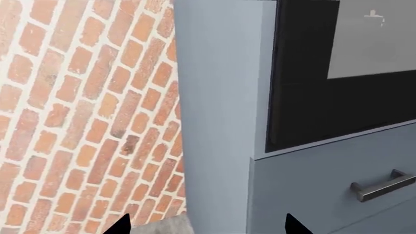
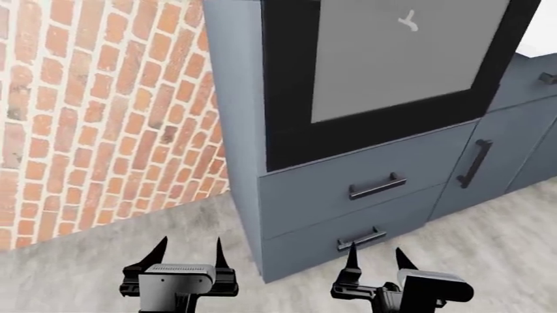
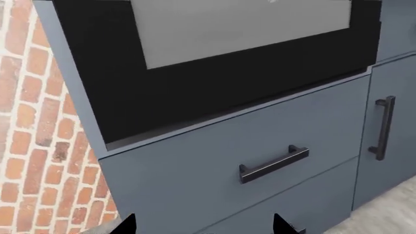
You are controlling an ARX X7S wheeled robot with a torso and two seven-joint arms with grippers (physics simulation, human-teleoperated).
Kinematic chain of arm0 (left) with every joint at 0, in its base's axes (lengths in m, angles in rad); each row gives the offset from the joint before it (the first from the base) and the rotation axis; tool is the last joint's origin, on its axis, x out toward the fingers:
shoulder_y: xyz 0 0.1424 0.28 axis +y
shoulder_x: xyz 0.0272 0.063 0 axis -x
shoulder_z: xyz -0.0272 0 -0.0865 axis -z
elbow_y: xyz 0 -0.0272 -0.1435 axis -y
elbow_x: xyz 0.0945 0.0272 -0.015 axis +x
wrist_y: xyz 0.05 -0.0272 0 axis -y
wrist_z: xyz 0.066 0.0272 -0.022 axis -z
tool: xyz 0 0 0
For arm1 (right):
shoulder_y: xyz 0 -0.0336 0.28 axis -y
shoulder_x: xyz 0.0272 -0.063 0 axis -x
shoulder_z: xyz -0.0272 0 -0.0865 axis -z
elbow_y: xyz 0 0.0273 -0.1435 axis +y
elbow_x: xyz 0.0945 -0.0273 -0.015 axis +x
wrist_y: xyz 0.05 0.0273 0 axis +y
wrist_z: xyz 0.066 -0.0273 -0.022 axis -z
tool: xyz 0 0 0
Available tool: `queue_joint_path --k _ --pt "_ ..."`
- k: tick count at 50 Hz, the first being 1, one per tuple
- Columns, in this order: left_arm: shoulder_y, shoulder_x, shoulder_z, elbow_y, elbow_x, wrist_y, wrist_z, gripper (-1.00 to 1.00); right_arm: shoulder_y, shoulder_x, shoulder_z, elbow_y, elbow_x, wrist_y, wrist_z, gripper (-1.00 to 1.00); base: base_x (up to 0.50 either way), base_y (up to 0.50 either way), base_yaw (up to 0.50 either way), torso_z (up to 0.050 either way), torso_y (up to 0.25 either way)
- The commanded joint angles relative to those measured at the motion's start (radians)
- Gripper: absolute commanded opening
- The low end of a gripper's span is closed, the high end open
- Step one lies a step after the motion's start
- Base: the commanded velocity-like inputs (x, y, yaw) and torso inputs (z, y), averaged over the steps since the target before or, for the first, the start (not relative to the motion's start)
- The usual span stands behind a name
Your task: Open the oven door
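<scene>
I hold both arms low in front of me. My left end effector [image 2: 189,252] points forward, its two dark fingers spread apart with nothing between them. My right end effector [image 2: 376,255] sits level with it, well apart to the side, fingers likewise parted and empty. In both wrist views only my fingertips [image 1: 119,226] [image 3: 288,224] show.

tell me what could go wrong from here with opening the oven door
No handle shows on the oven door; its top is out of frame, so the reach may be awkward. Both the left gripper and right gripper sit low near the drawer handles, which could get grabbed instead.
</scene>
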Motion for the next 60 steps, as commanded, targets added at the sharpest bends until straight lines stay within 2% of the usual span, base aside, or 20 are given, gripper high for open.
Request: queue_joint_path --k 1,15,43,46,60 --pt "-0.003 -0.005 0.005 -0.008 -0.002 0.005 -0.005 1.0 0.002 0.001 -0.005 0.007 -0.002 -0.002 0.01 1.0 0.21 0.45 0.0 0.0 0.0" --pt "-0.004 -0.008 0.012 -0.022 -0.004 0.016 -0.011 1.0 -0.006 -0.008 0.018 0.025 0.042 -0.048 0.003 1.0 0.01 0.03 -0.01 0.0 0.0" --pt "-0.01 -0.02 0.027 -0.006 -0.013 0.004 -0.023 1.0 0.003 0.004 -0.001 0.017 0.062 -0.036 0.001 1.0 -0.04 0.02 -0.5 0.0 0.0" --pt "-0.011 -0.021 0.029 -0.005 -0.014 0.003 -0.024 1.0 0.009 0.008 -0.01 0.011 0.048 -0.02 0.013 1.0 0.0 0.0 0.0 0.0 0.0" --pt "-0.009 -0.024 0.033 -0.018 -0.017 0.017 -0.029 1.0 0.004 0.013 -0.016 0.022 0.04 -0.031 0.02 1.0 0.37 0.36 0.0 0.0 0.0"
